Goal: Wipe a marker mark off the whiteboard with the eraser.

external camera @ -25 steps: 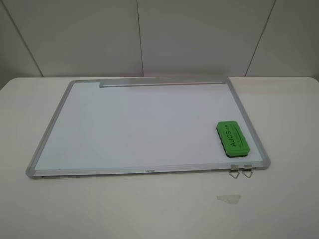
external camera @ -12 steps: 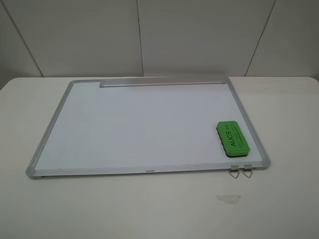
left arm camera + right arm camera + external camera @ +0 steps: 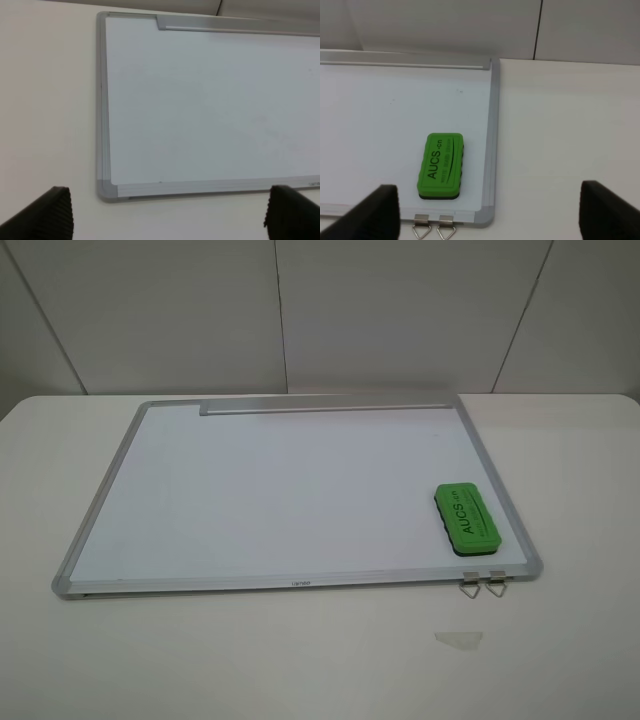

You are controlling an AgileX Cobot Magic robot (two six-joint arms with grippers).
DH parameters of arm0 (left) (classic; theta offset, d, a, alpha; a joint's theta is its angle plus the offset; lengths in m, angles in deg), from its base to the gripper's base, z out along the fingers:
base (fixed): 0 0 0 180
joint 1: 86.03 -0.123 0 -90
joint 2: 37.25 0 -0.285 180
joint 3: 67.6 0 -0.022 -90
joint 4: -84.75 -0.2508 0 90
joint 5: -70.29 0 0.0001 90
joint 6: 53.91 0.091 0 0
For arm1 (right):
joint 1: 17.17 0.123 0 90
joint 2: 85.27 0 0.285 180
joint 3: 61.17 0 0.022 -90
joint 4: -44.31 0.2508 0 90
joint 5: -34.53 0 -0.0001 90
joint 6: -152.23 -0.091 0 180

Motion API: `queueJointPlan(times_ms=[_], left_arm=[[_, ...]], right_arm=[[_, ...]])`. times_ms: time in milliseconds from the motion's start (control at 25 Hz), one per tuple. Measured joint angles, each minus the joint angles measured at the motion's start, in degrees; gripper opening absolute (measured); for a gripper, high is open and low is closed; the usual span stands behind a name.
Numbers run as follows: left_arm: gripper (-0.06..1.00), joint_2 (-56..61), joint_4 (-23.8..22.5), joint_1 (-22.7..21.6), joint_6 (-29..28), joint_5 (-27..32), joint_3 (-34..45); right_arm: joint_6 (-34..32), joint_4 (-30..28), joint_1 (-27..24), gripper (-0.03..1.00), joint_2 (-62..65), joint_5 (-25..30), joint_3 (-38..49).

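Near whiteboard [image 3: 280, 490] corner, eraser [image 3: 467, 519] lies free; both hands wide open. Right hand [image 3: 487, 210] should grip eraser's long sides squarely.

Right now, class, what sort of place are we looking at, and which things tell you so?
Probably a robot test bench rather than a classroom: a whiteboard lies flat on a bare white table, with a green eraser on it, plain white wall panels behind.

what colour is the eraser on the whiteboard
The eraser is bright green with black lettering and a dark base, clearest in the right wrist view.
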Motion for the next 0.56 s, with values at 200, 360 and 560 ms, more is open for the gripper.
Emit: queueJointPlan(times_ms=[200,360,560], left_arm=[[0.78,0.0,0.0,0.0,0.0,0.0,0.0],[0.78,0.0,0.0,0.0,0.0,0.0,0.0],[0.78,0.0,0.0,0.0,0.0,0.0,0.0]], right_arm=[[0.0,0.0,0.0,0.73,0.0,0.0,0.0],[0.0,0.0,0.0,0.73,0.0,0.0,0.0],[0.0,0.0,0.0,0.73,0.0,0.0,0.0]])
